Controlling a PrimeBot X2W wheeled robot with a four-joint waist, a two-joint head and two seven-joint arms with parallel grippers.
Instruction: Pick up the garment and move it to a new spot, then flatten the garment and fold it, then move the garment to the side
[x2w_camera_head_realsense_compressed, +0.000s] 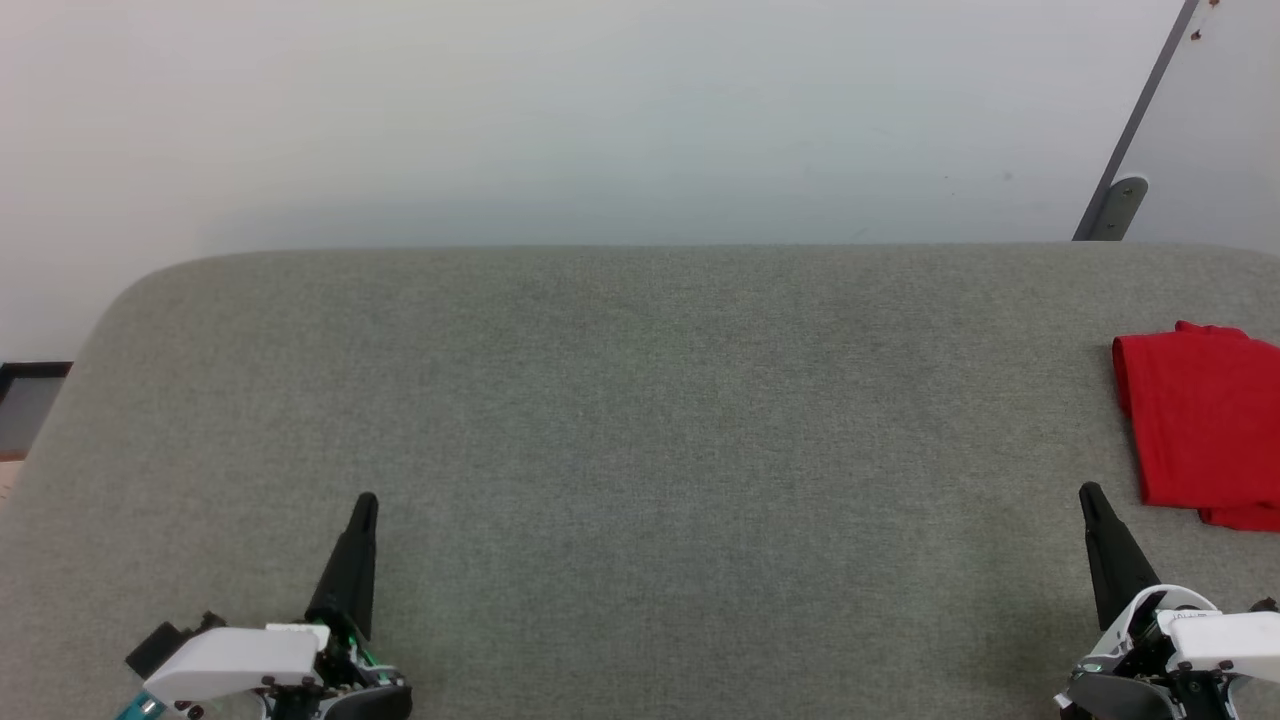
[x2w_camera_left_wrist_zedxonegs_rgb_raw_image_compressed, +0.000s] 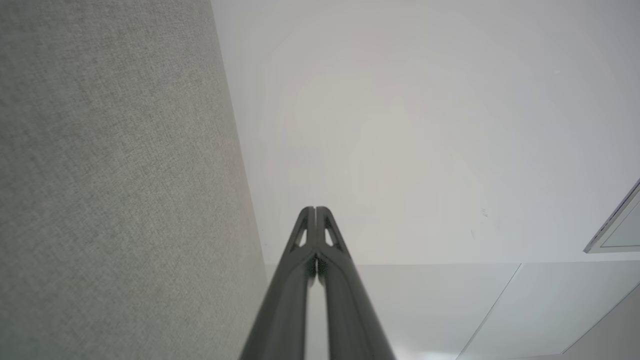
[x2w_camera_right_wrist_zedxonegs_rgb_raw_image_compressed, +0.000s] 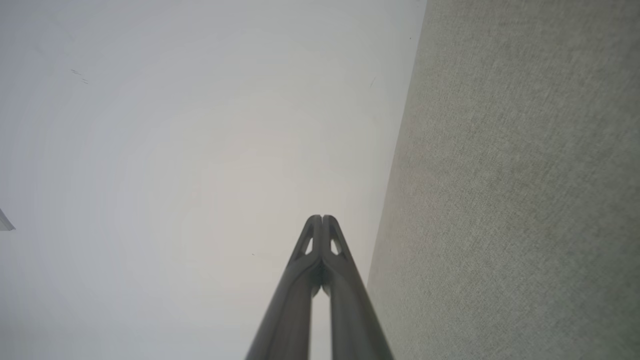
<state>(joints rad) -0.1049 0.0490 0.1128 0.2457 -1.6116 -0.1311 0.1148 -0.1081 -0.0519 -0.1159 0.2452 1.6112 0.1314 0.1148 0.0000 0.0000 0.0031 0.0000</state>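
The garment (x2w_camera_head_realsense_compressed: 1205, 420) lies folded into a compact red rectangle at the far right of the grey fabric table (x2w_camera_head_realsense_compressed: 640, 400), cut off by the head view's right edge. My left gripper (x2w_camera_head_realsense_compressed: 364, 502) rests at the lower left, shut and holding nothing, far from the cloth. At the lower right my right gripper (x2w_camera_head_realsense_compressed: 1088, 492) is shut and empty too, its tip a short way left of and below the garment's near corner, not touching it. In the wrist views, the left gripper (x2w_camera_left_wrist_zedxonegs_rgb_raw_image_compressed: 315, 209) and the right gripper (x2w_camera_right_wrist_zedxonegs_rgb_raw_image_compressed: 322, 217) each show tips pressed together.
A pale wall rises behind the table's far edge. A grey slanted bar with a bracket (x2w_camera_head_realsense_compressed: 1115, 207) stands at the back right. The table's rounded left corner (x2w_camera_head_realsense_compressed: 130, 285) drops off to the floor. Grey table cloth spreads between the grippers.
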